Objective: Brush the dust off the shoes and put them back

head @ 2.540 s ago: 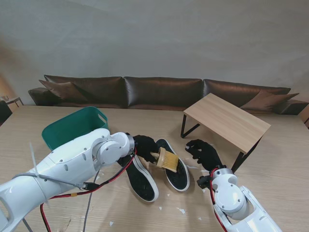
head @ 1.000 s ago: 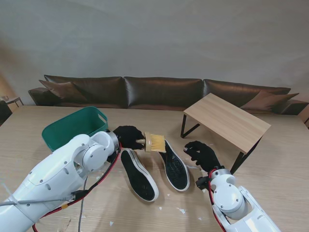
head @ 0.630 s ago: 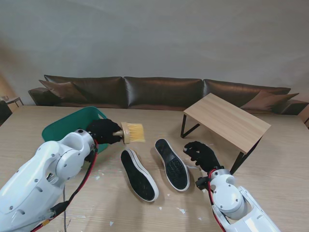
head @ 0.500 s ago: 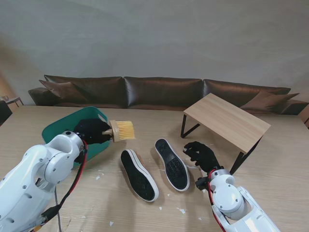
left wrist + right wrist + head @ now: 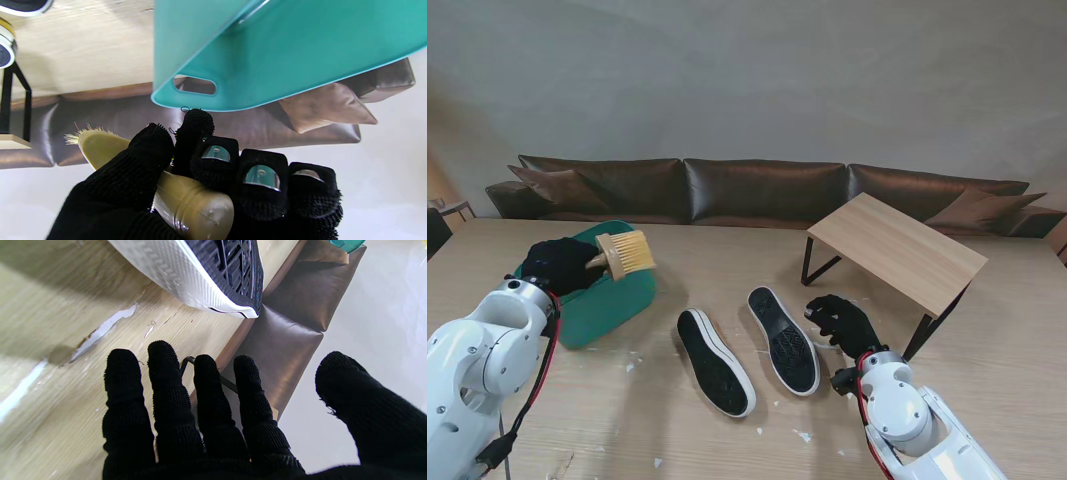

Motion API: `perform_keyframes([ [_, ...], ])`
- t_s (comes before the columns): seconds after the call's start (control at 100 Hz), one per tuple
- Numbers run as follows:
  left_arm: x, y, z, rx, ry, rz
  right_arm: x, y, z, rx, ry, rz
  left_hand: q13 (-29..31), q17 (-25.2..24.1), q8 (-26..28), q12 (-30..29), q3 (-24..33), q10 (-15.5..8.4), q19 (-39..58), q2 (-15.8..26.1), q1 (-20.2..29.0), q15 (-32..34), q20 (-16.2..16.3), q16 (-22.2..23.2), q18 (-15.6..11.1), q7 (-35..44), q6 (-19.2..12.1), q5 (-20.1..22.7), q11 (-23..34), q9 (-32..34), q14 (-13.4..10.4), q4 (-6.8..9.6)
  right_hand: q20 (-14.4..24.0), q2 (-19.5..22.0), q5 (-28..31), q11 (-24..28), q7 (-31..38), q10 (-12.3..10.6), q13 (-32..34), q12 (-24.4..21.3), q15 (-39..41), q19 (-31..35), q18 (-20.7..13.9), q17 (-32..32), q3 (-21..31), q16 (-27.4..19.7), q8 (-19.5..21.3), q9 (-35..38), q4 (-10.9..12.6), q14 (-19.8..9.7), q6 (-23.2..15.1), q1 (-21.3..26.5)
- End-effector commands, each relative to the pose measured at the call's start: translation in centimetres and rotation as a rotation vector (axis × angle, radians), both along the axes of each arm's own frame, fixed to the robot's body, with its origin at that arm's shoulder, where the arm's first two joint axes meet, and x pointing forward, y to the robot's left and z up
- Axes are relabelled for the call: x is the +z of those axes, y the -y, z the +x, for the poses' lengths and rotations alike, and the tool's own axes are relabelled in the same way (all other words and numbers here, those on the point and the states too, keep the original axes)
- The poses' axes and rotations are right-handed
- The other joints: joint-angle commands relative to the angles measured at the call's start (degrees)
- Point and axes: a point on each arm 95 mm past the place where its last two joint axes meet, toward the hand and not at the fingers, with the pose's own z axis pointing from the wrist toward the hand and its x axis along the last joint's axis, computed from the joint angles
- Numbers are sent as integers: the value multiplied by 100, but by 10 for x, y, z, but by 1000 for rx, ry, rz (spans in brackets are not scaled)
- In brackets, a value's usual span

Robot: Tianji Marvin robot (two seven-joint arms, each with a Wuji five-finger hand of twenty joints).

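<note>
Two black shoes with white rims lie sole-up side by side on the table: the left shoe (image 5: 714, 362) and the right shoe (image 5: 783, 339), part of which shows at the top of the right wrist view. My left hand (image 5: 560, 263) is shut on a wooden brush (image 5: 625, 253), its bristles out over the green basket (image 5: 617, 300). In the left wrist view my left hand (image 5: 206, 186) wraps the brush handle (image 5: 186, 203) just short of the basket's rim (image 5: 200, 100). My right hand (image 5: 842, 322) hovers open beside the right shoe, holding nothing, with the fingers (image 5: 173, 400) spread.
A small wooden side table (image 5: 897, 250) with black legs stands at the right, close to my right hand. White scraps (image 5: 801, 435) litter the tabletop around the shoes. A brown sofa (image 5: 757, 190) runs along the far edge.
My left hand has lifted the brush off the right shoe and swung it left, to over the green basket. The right hand and both shoes stayed put.
</note>
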Motion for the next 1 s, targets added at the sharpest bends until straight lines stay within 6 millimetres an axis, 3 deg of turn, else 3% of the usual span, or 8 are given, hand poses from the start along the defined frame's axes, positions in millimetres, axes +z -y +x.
perform_keyframes([
  [0.0, -6, -10, 1, 35, -22, 0, -4, -4, -3, 21, -15, 4, 304, -117, 51, 48, 81, -69, 267, 338, 278, 198, 61, 46, 106, -26, 238, 116, 68, 252, 344, 203, -42, 144, -187, 70, 79, 90, 122, -81, 80, 189, 64, -1233, 23, 80, -83, 2, 94, 11, 20, 34],
  [0.32, -20, -35, 3, 132, -17, -13, -5, -4, -4, 22, -24, 6, 296, -297, 66, 39, -33, 2, 24, 356, 357, -194, 135, 17, 207, -78, 247, 76, -171, 251, 508, 219, -46, 140, -187, 75, 84, 89, 121, -81, 80, 189, 63, -1236, 26, 80, -84, 2, 93, -4, 21, 33],
  [0.43, -29, -42, 2, 170, -32, -24, -6, -4, -4, 23, -26, 7, 259, -489, 22, -174, -130, 181, -220, 321, 466, -940, 192, -36, 338, -136, 282, 55, -851, 265, 753, 245, -46, 140, -190, 75, 84, 92, 126, -81, 83, 189, 62, -1236, 26, 80, -85, 0, 93, 0, 22, 33],
  [0.7, -48, -57, 8, 227, -81, -15, -7, -4, -3, 24, -31, 8, -503, -1143, -165, -1398, -434, 551, -894, 306, 725, -2926, 238, -358, 460, -350, 257, -10, -3002, 214, 1012, 326, -47, 142, -191, 80, 88, 94, 121, -81, 86, 191, 60, -1237, 26, 81, -86, 6, 92, 8, 22, 33],
  [0.99, -61, -61, 15, 254, -116, -26, -8, -4, -3, 29, -41, 14, -1168, -1799, -660, -2372, -880, 852, -1622, 196, 918, -4188, -80, -756, 567, -947, 193, 22, -3976, -275, 1072, 531, -49, 144, -195, 79, 90, 100, 118, -82, 87, 192, 59, -1244, 20, 81, -88, 1, 91, 12, 27, 40],
])
